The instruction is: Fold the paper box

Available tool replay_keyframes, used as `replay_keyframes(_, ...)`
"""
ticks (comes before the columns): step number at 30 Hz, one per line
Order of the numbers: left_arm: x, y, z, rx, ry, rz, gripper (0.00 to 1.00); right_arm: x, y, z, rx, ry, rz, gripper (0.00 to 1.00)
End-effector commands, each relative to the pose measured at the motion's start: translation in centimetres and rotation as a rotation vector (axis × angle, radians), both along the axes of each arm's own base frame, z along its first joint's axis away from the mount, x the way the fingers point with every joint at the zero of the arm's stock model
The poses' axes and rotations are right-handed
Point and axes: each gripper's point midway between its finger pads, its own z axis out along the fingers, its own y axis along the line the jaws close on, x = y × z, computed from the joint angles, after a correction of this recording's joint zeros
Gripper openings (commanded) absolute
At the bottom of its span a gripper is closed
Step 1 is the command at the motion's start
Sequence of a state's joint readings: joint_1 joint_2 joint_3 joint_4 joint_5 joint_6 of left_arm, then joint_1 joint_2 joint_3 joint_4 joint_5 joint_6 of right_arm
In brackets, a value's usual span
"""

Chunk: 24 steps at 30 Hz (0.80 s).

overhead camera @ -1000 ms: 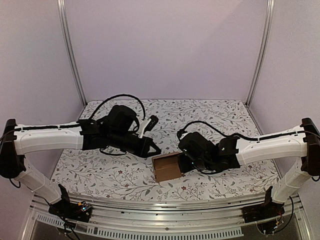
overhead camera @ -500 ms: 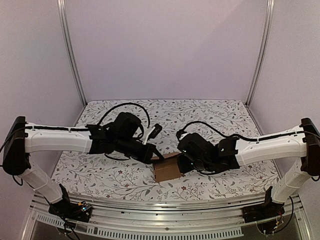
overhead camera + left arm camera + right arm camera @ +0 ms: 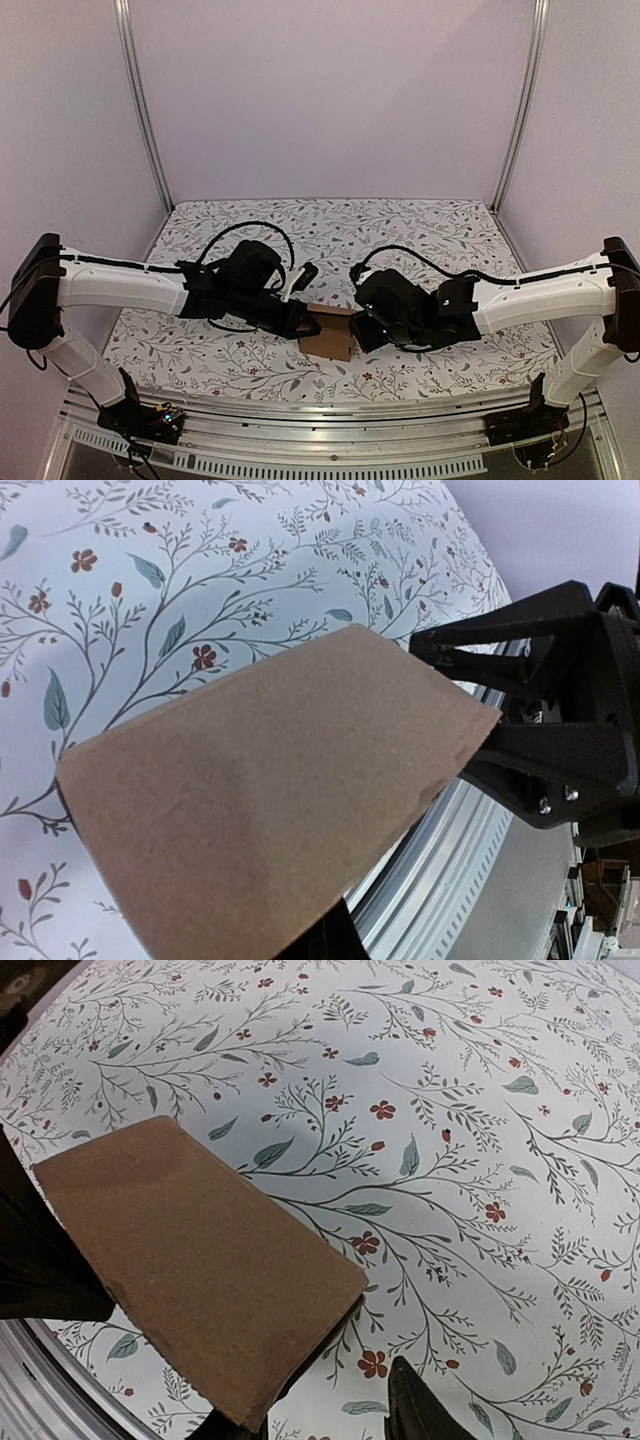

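Paper box (image 3: 332, 333) is judged light and crushable, best gripped at its 3 o'clock edge; left jaws are pressed together, right jaws spread.

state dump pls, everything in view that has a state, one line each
Plain brown cardboard paper box: folded up into a block, sitting between both hands.
Left hand: shut, tip against the box.
Right hand: open, visible finger clear of the box.
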State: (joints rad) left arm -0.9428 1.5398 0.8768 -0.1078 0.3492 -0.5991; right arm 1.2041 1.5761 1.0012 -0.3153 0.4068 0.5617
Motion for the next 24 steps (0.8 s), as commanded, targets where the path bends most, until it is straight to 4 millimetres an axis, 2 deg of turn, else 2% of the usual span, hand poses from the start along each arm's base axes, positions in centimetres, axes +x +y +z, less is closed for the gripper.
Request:
replay_keyframes(1,1.1,0.4,-0.3,0.001,-0.012,0.038,0.00,-1.5,-1.1,-0.5,-0.035,0.039,0.042,0.44)
replay_keyframes(10,1.3,0.1,-0.4,-0.005,-0.013,0.038,0.00,-3.4,-0.5,2.1,0.057,0.059,0.166,0.55)
replay_keyframes(14,1.4,-0.1,-0.5,-0.007,-0.010,0.034,0.00,-4.0,0.3,4.4,0.118,0.042,0.231,0.58)
replay_keyframes(18,1.4,-0.1,-0.6,-0.008,-0.006,0.034,0.00,-3.2,0.5,7.3,0.157,-0.025,0.219,0.58)
replay_keyframes(19,1.4,0.0,-0.6,-0.007,-0.007,0.036,0.00,-2.8,0.5,8.1,0.161,-0.048,0.209,0.55)
replay_keyframes(24,1.4,0.0,-0.7,-0.009,-0.004,0.040,0.00,-1.0,1.5,10.9,0.164,-0.126,0.161,0.21)
